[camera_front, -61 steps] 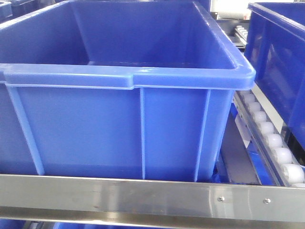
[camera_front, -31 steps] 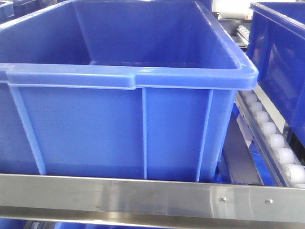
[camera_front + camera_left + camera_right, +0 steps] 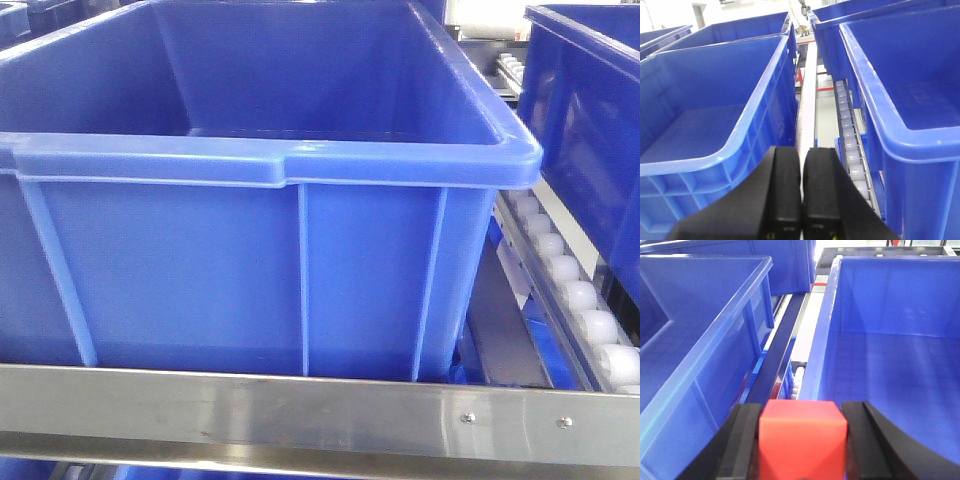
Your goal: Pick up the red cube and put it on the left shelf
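We hold the small red cube (image 3: 802, 437) squeezed between the black fingers of our right gripper (image 3: 801, 447), which we judge keeps it secure for the carry. It hangs above the gap between two large blue plastic crates (image 3: 700, 325). The right arm points nearly level out over the blue crates. Our left gripper (image 3: 801, 192) is idle, fingers pressed together on nothing, aimed down the white roller track (image 3: 846, 125).

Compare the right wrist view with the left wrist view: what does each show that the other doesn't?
Only the right wrist view shows the red cube, clamped in the right hand. Only the left wrist view shows the left hand, shut with nothing in it. Both share open blue crates on either side of a white roller track.
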`<state>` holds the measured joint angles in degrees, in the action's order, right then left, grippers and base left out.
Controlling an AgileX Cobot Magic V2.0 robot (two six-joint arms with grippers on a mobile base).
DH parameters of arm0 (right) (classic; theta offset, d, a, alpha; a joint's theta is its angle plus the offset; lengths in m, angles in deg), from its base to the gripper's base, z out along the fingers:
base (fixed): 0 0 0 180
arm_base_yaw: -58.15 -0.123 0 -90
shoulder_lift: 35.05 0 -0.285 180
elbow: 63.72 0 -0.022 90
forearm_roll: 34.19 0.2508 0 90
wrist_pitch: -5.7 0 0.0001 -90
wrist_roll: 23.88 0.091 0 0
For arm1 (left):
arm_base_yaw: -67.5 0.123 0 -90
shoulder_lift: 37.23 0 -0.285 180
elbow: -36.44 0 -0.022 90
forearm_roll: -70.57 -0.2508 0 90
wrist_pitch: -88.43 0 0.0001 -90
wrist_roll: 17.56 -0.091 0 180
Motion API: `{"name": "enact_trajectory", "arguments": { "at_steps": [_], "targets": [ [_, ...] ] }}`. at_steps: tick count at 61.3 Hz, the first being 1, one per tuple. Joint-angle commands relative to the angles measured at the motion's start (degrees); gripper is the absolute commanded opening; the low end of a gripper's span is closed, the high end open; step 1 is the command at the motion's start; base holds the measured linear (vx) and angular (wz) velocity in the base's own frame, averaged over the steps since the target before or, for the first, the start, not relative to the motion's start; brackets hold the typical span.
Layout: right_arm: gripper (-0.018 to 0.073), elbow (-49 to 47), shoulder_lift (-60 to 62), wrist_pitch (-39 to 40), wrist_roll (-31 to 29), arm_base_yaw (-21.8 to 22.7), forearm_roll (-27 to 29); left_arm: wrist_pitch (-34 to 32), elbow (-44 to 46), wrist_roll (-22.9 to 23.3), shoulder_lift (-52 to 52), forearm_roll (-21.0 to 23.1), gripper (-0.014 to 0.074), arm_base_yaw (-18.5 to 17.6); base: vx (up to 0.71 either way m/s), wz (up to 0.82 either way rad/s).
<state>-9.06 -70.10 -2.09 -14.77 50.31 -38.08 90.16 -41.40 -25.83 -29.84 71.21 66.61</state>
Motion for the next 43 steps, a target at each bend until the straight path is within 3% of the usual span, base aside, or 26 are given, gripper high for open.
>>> {"name": "enact_trajectory", "arguments": {
  "at_steps": [1,25,43],
  "targets": [
    [0.0057,-1.64,-0.09,5.49,-0.22,0.33,-0.62,-5.20,-1.26,-0.03,0.40,0.27,0.0106,-0.31,0.00,0.00],
    [0.0057,-2.74,-0.63,7.79,-0.22,0.27,-0.62,-5.20,-1.26,-0.03,0.40,0.27,0.0106,-0.31,0.00,0.00],
    [0.0057,-14.22,-12.62,4.00,-0.22,-2.33,-0.62,-5.20,-1.26,-0.03,0.40,0.27,0.0106,-0.31,0.00,0.00]
  ]
}}
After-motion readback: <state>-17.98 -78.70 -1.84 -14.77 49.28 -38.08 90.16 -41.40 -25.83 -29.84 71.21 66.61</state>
